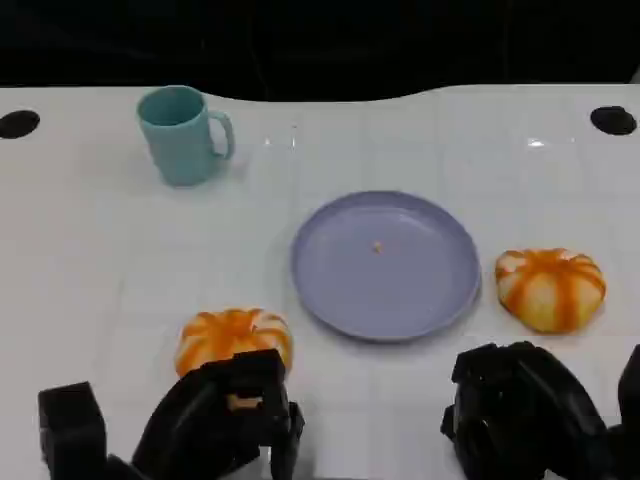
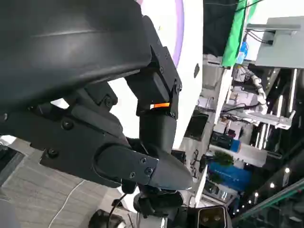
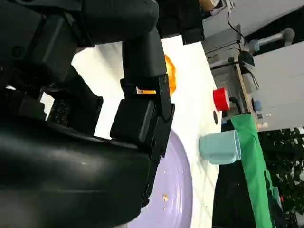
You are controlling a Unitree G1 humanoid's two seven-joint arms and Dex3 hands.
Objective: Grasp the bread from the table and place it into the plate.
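Because the bread [image 1: 233,338] lies on the table [image 1: 90,260] beside the plate [image 1: 385,262], we bring our left hand [image 1: 225,415] over its near edge, fingers closed and holding nothing; whether our right hand [image 1: 520,410] is clenched, we cannot tell.

1. The head view looks down from above the near edge of the desk [image 1: 90,260] toward its far edge, taking in the plate [image 1: 386,264], the mug [image 1: 184,134] and both hands at the bottom of the picture.
2. The left wrist view sits close behind the left hand [image 2: 118,137], turned on its side, facing past the fingers [image 2: 156,114] to the room beyond the desk.
3. The right wrist view sits close behind the right hand [image 3: 95,109], also tilted, facing across the desk.
4. The plate's purple rim appears in all three views; the mug appears in the head and right wrist views.
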